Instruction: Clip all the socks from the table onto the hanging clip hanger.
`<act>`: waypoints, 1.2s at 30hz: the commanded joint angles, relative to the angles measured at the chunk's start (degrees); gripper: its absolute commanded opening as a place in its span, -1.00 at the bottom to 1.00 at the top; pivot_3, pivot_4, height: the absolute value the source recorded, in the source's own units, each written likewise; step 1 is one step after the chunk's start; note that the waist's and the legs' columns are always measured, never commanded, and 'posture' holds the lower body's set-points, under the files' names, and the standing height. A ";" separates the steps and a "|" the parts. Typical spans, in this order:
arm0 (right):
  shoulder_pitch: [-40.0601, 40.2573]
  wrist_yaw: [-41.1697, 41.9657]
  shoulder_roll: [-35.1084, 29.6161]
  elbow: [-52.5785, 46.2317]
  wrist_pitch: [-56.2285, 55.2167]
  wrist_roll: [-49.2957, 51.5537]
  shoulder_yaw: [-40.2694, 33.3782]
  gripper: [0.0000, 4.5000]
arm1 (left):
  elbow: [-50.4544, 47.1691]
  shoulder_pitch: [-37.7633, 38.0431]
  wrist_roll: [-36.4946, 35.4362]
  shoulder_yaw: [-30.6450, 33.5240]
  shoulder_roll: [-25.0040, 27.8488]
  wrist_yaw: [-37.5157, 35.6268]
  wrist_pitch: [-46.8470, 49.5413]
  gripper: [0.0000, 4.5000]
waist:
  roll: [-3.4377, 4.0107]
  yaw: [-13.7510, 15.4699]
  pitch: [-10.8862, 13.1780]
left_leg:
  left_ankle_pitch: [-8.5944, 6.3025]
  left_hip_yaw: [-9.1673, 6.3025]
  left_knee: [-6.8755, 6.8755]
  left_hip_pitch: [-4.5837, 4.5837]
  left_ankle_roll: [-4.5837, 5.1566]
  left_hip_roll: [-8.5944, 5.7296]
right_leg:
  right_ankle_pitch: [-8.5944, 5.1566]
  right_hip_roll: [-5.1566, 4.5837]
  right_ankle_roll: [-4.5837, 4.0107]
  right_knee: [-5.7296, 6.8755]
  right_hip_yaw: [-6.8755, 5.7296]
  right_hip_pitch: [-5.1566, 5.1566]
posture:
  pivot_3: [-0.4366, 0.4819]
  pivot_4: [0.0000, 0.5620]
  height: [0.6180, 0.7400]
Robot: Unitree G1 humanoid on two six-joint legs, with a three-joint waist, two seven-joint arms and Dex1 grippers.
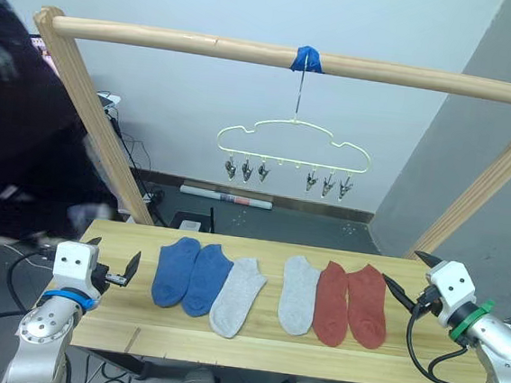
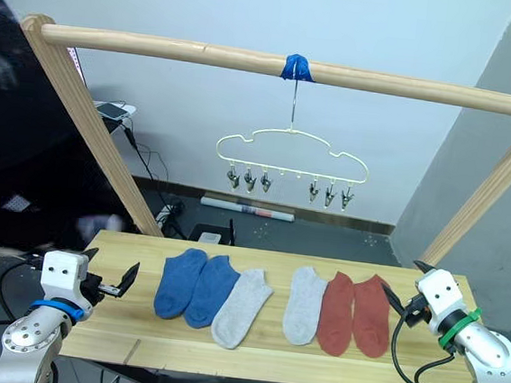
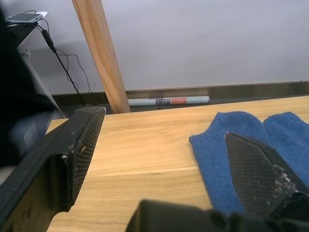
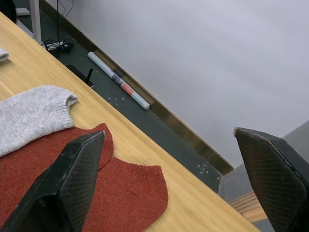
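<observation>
six soft knit ankle socks lie flat in a row across the table [image 1: 330, 362], a long top of pale wooden planks: from the table's left, two blue socks [image 1: 191, 274] touching side by side, a light grey sock [image 1: 237, 296] angled against them, then past a narrow gap a second grey sock [image 1: 298, 293] and two rust red socks [image 1: 352, 303]. the left gripper [image 1: 114, 264] sits at the table's left end, its ridged black fingers spread wide and empty; the right gripper [image 1: 411, 274] sits at the right end, fingers likewise apart. above the table's middle, the wavy cream-yellow clip hanger [image 1: 291, 146] hangs by its slim hook from a round pale wooden pole [image 1: 161, 39], its small metal clips bare.
</observation>
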 commanded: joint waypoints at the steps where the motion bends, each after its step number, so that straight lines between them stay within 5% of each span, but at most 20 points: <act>1: -0.35 0.51 -0.66 -1.83 -0.53 0.70 -1.00 0.99 | -2.52 -0.32 -1.29 1.53 0.68 -0.73 -0.98 1.00 | 0.00 0.00 0.00 | 0.00 0.00 0.00 0.00 0.00 0.00 | 0.00 0.00 0.00 0.00 0.00 0.00 | -0.09 -0.78 0.87; 24: 3.86 0.68 -0.44 -8.65 2.32 1.91 -2.24 0.99 | -6.08 -0.75 -7.44 2.80 4.00 -10.70 3.27 1.00 | 0.15 -0.05 0.53 | 0.00 -0.01 0.00 0.01 0.00 0.03 | -0.03 -0.01 -0.05 0.00 0.02 -0.03 | -0.17 -0.56 0.87; 36: 2.97 2.39 -0.96 -24.64 11.24 5.48 0.44 0.99 | -13.56 -1.40 -8.25 3.09 3.47 -10.20 6.93 1.00 | 0.13 -0.39 5.16 | 0.00 -0.07 -0.01 -0.15 0.00 0.06 | -0.06 -0.01 -0.12 0.00 0.02 -0.14 | -0.28 -0.20 0.87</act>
